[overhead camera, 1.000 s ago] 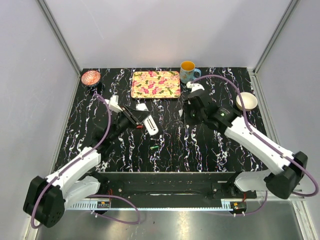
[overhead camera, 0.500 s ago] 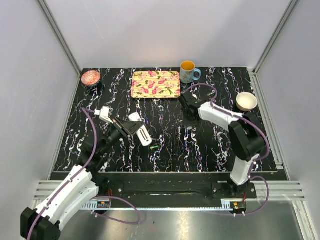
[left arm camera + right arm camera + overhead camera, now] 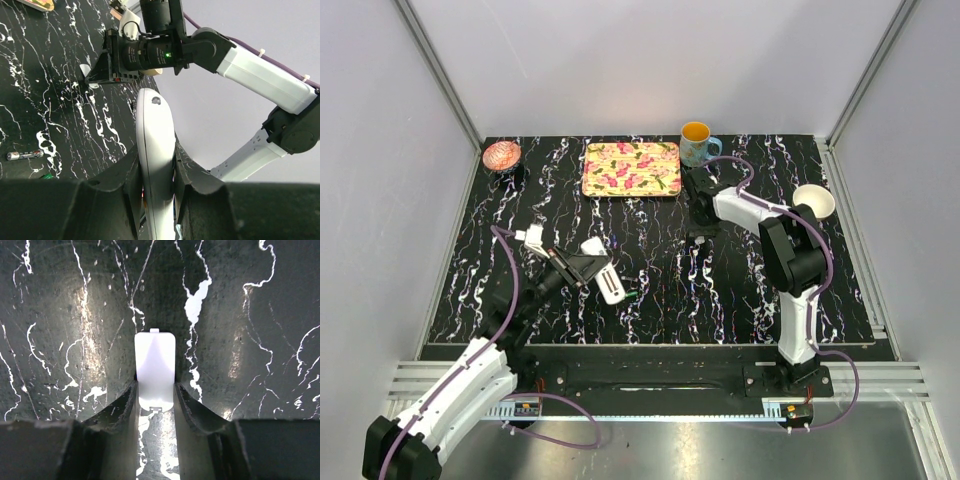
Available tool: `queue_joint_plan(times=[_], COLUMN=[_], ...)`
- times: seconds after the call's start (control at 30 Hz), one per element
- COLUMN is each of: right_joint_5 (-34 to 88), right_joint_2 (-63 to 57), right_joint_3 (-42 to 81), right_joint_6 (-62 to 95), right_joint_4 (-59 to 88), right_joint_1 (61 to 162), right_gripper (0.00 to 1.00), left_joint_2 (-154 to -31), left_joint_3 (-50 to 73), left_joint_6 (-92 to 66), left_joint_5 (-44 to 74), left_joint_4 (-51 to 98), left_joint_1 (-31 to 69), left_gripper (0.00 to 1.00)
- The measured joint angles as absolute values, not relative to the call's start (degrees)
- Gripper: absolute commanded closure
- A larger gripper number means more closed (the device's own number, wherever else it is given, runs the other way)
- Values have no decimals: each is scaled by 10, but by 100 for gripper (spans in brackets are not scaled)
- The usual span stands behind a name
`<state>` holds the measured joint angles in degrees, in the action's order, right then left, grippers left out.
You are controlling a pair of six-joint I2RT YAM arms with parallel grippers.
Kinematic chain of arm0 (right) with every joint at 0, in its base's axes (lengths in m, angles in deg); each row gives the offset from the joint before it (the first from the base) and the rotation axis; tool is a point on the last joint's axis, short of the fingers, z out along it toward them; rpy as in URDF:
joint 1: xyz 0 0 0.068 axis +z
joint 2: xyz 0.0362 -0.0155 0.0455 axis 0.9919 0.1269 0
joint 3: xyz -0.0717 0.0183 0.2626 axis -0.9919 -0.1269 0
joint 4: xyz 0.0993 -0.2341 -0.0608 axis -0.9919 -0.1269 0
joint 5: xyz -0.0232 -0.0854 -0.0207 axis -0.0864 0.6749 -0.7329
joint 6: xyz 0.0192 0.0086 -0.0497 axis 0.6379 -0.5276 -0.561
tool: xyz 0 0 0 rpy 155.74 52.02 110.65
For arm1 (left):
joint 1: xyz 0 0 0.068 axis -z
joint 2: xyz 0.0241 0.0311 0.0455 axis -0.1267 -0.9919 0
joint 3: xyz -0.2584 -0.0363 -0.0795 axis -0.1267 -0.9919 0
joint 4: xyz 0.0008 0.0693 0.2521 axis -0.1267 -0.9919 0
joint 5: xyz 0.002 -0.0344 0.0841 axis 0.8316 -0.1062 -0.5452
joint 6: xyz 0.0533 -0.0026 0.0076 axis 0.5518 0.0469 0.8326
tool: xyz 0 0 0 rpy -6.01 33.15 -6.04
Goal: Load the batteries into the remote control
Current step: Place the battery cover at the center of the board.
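Observation:
The white remote control (image 3: 155,145) is clamped edge-on in my left gripper (image 3: 155,165), held above the table at the near left (image 3: 608,283). Two batteries lie on the table beside it: a reddish one (image 3: 22,155) and a greenish one (image 3: 47,176), the greenish one also showing in the top view (image 3: 632,296). My right gripper (image 3: 155,390) points down at the table near the mug (image 3: 700,228), shut on a small white cover piece (image 3: 155,365) that lies flat on the black marbled surface.
A floral tray (image 3: 631,168) and an orange-filled mug (image 3: 696,143) stand at the back. A white bowl (image 3: 813,202) sits at the right and a pink bowl (image 3: 501,155) in the back left corner. The right arm is folded upright over the right half.
My left gripper has drawn the remote nearer and to the left. The right arm has folded up, its elbow swinging in, with its gripper coming down low by the mug.

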<state>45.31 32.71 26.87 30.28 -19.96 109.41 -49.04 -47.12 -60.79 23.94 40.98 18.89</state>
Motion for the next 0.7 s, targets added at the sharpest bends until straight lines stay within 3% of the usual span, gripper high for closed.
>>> queue_joint_plan(times=[0.1, 0.2, 0.23, 0.37, 0.47, 0.7], right_joint_5=[449, 449, 449, 448, 445, 445], right_joint_2=[331, 331, 331, 326, 317, 260], right_joint_3=[271, 270, 269, 260, 250, 229], right_joint_6=[304, 305, 306, 312, 321, 334], right_joint_4=[-197, -196, -195, -186, -180, -195], right_joint_1=[1089, 1089, 1089, 1089, 1089, 1089], right_gripper=[100, 81, 67, 45, 39, 37], left_joint_2=[-494, -500, -500, -500, -500, -500], left_joint_3=[-466, -460, -459, -458, -457, -446], left_joint_6=[-598, -588, -586, -579, -575, -565], left_joint_5=[254, 264, 266, 270, 270, 271], left_joint_4=[409, 407, 408, 404, 399, 394], left_joint_1=[189, 189, 189, 189, 189, 189], left_gripper=[100, 100, 100, 100, 100, 100])
